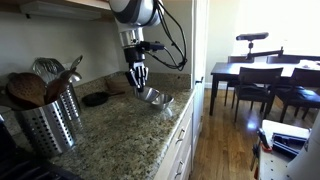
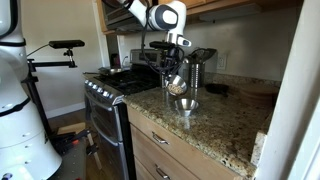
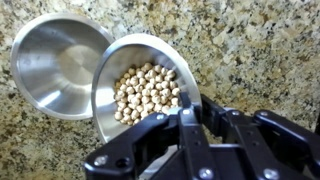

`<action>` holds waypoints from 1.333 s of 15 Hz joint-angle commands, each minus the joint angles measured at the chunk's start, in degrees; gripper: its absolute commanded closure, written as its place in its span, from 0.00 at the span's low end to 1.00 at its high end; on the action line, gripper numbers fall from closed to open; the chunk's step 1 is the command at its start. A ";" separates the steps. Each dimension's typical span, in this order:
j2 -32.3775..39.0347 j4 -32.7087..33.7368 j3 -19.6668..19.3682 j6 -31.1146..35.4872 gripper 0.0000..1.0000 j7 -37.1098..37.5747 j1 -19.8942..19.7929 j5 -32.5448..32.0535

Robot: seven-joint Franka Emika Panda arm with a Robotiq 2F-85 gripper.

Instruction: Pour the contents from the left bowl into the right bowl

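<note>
Wrist view, jaws gripping tilted right bowl (image 3: 108, 78)

The exterior views face the counter (image 1: 110, 135) from opposite ends, fairly near. The wrist view looks down, close. All share the left bowl (image 3: 145, 92).

Wrist view, right bowl (image 3: 122, 58) near rim hidden behind pincer (image 3: 190, 112), pincer body cut off at btm & rt edges.
</note>
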 commanded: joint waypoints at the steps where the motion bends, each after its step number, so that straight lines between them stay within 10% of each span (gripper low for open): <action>1: -3.31 -4.52 0.56 2.96 0.91 -2.88 -1.73 2.52; 20: -5.80 -8.39 0.23 7.14 0.91 -14.20 -5.51 10.24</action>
